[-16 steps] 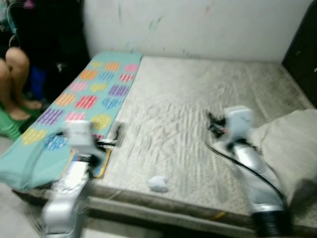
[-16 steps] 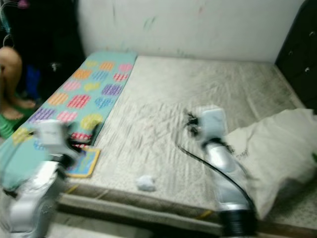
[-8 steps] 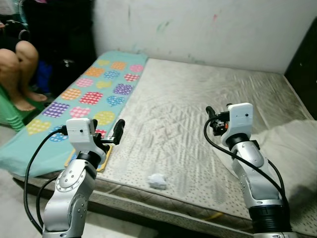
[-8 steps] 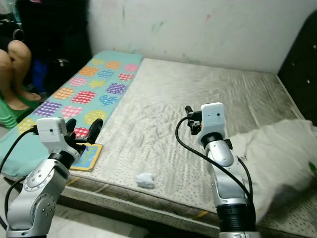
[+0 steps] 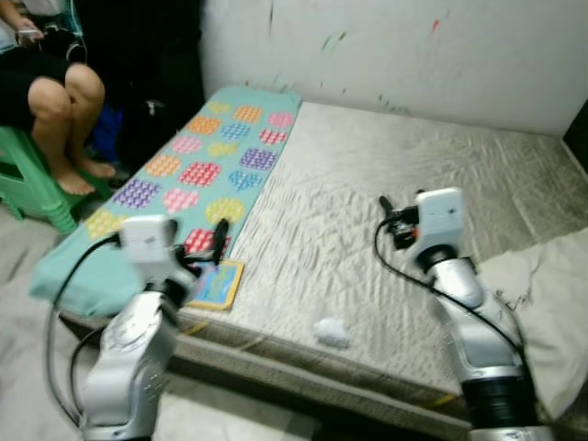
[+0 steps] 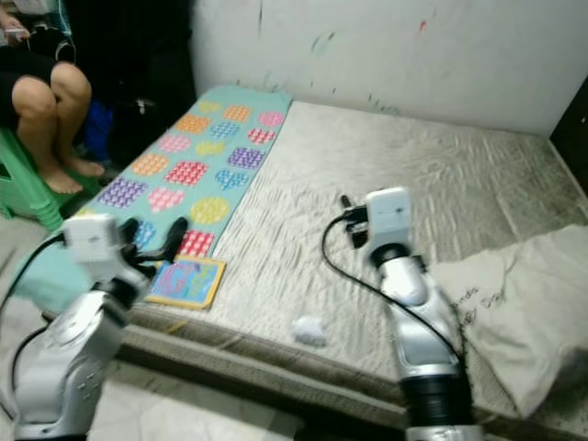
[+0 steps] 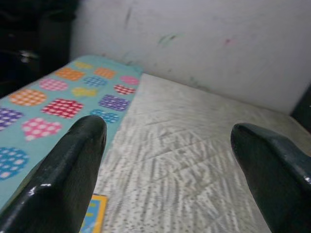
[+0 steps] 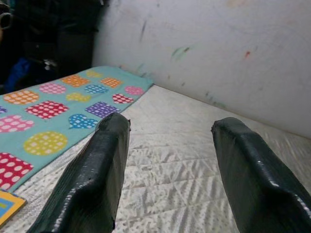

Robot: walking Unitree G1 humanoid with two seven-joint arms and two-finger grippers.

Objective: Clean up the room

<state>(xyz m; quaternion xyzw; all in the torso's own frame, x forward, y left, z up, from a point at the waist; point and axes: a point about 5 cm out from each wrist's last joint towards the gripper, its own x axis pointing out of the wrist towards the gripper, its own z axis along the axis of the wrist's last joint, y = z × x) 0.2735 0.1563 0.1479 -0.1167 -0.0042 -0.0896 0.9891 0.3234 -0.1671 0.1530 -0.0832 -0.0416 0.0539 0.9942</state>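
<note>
Here, both grippers wide: left gripper [image 7: 165, 170], right gripper [image 8: 167, 165]; crumpled tissue [image 6: 309, 330] on mattress [image 6: 441, 175].

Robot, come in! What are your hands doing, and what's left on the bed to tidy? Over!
Left gripper open, empty. Right gripper open, empty. Crumpled white scrap and colourful book on mattress. Nothing blocking.

you're in a lived-in bedroom at home: a bare quilted mattress [image 6: 441, 184] runs to a scuffed, marked white wall [image 6: 413, 46], a heart-patterned teal mat [image 6: 184, 165] covers its left edge, and a person [image 6: 41, 87] sits on a green stool [image 6: 23, 188] beside it.
</note>
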